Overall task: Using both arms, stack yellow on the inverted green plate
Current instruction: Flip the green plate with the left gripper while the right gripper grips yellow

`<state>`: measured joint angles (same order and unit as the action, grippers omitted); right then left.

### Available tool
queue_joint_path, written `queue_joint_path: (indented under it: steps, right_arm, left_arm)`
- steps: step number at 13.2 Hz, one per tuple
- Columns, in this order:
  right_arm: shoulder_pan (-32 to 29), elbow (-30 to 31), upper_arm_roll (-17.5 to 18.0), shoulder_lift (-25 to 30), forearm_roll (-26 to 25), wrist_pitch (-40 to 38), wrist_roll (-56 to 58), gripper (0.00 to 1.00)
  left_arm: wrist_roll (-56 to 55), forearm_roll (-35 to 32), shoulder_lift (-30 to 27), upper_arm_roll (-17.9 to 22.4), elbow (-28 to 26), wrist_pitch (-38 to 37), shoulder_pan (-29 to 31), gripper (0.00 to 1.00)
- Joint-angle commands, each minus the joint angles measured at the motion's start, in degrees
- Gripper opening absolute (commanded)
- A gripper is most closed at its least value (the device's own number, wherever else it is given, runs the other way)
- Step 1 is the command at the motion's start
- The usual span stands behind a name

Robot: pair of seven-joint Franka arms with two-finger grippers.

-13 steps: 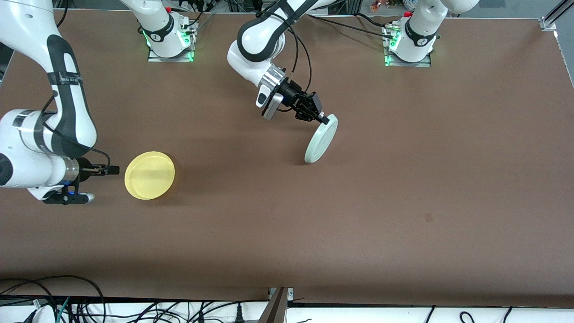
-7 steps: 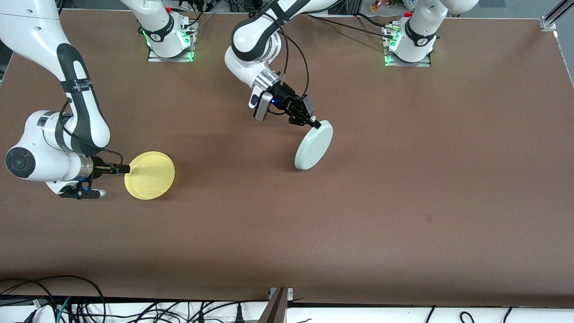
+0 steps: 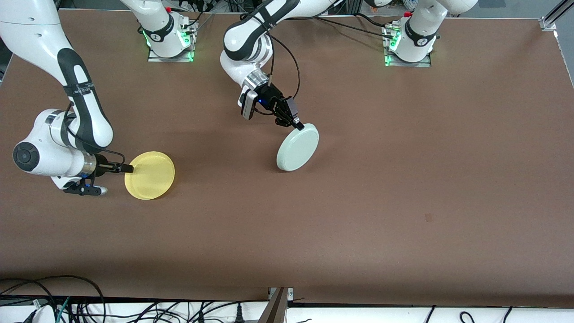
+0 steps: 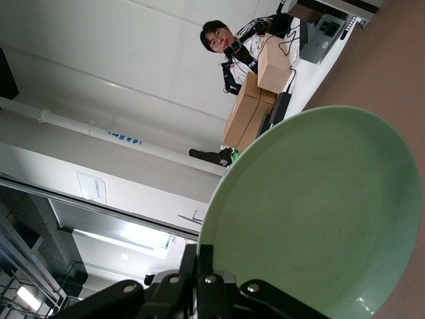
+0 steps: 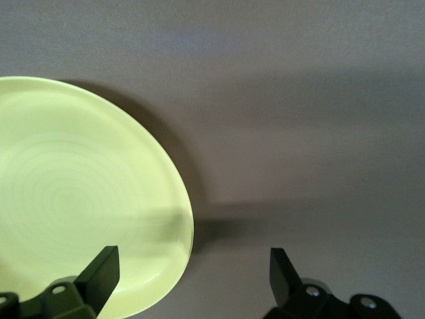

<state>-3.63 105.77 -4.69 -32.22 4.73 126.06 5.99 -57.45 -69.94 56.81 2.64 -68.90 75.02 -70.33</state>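
The yellow plate (image 3: 150, 175) lies rim-up on the brown table toward the right arm's end. My right gripper (image 3: 128, 169) is low at its edge, open. In the right wrist view the yellow plate's (image 5: 73, 199) rim sits between the spread fingers of the right gripper (image 5: 192, 276), which do not touch it. The green plate (image 3: 298, 147) hangs tilted over the middle of the table, underside toward the front camera. My left gripper (image 3: 293, 123) is shut on its upper rim. The left wrist view shows the green plate's (image 4: 319, 212) hollow face, with the left gripper (image 4: 198, 256) pinching its rim.
Both arm bases (image 3: 168, 38) (image 3: 408, 42) stand on lit mounts along the table's edge farthest from the front camera. Cables (image 3: 67, 305) run below the edge nearest that camera. A small dark mark (image 3: 428, 217) lies on the table toward the left arm's end.
The left gripper has carried the green plate toward the right arm's end and tipped it flatter, underside up. The right gripper has come down to the yellow plate's rim.
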Motion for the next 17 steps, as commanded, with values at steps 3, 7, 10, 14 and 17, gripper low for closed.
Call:
queue_joint_path:
  steps: [3, 7, 10, 14, 17]
  right_arm:
    - [-0.6, 0.8, 0.7, -1.5, 1.3, 3.9, 1.5, 1.0]
    - [-0.6, 0.8, 0.7, -2.2, 1.4, 5.2, 1.5, 0.92]
    - [-0.5, 0.8, 0.9, -2.1, 1.3, 5.0, 1.4, 0.41]
    - [-0.5, 0.8, 1.1, -2.2, 1.3, 4.5, 1.4, 0.05]
    - [-0.5, 0.7, 1.2, -2.1, 1.3, 4.5, 1.4, 0.0]
  left_arm:
    - [0.2, -2.5, 3.7, 0.7, 2.3, 0.0, -2.9, 0.0]
    - [-1.6, -2.5, 5.1, 0.7, 2.3, 0.0, -3.8, 0.0]
    - [-0.8, -2.5, 5.1, 0.6, 2.2, 0.5, -4.5, 0.0]
    - [-0.9, -2.5, 5.6, 0.5, 2.0, 1.3, -5.9, 0.12]
    - [-1.1, -2.4, 5.8, 0.5, 1.9, 1.2, -6.7, 0.13]
